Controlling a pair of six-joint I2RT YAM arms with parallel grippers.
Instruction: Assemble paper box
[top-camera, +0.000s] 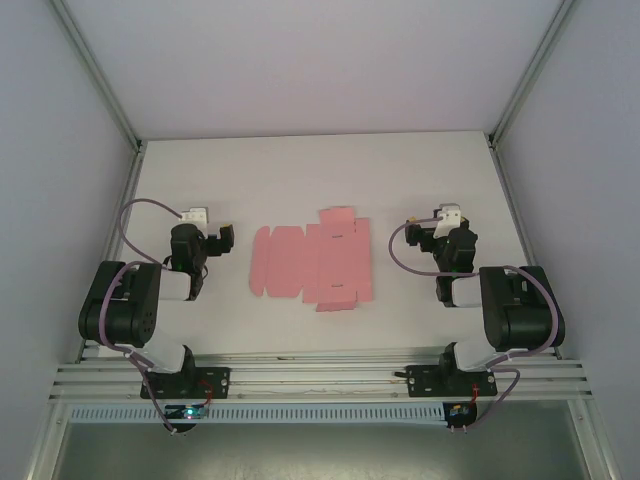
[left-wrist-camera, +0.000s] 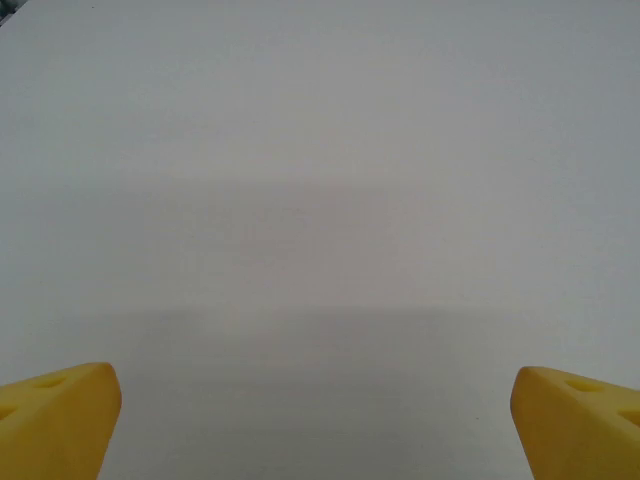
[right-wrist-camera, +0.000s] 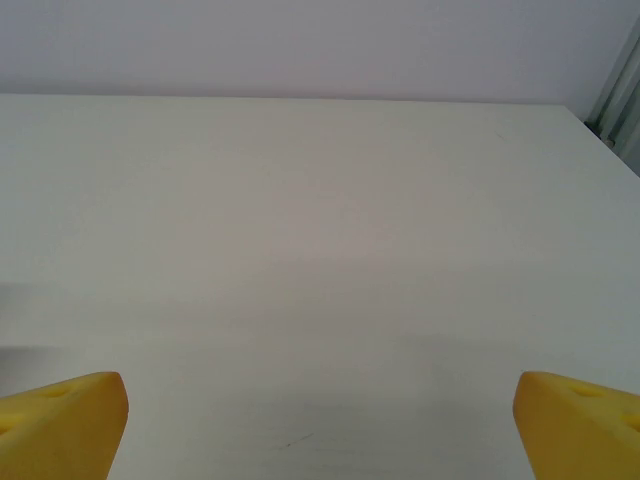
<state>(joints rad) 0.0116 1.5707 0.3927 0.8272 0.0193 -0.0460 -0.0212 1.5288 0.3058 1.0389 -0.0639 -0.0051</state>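
Along the bottom of the top view, the aluminium rails (top-camera: 320, 378) are seen marking the near edge of the table (top-camera: 300, 180). One arm base is fixed at lower left and one at lower right. Above them, in the middle band of the frame, the left gripper (top-camera: 218, 240) is held at centre left and the right gripper (top-camera: 418, 232) at centre right, both over the white surface.

Between the two, at the centre of the frame, the paper box (top-camera: 310, 262) is laid as a flat pink die-cut sheet. Rounded tabs are seen at its left end and small flaps at its upper and lower edges. It is touched by neither gripper, and a strip of bare table is seen on each side of it.

In the left wrist view, the left gripper (left-wrist-camera: 315, 410) is shown with its yellow fingers (left-wrist-camera: 60, 415) spread wide at the lower corners, nothing between them and plain white surface ahead. In the right wrist view, the right gripper (right-wrist-camera: 320, 410) is spread the same way and is likewise empty. The table's far edge is seen across the upper frame, with the back wall (right-wrist-camera: 300, 45) above it and one of the frame posts (right-wrist-camera: 622, 90) at upper right.

Higher in the top view, open table is seen up to the far edge, which is bounded by the back wall and by slanted frame posts at both upper corners.
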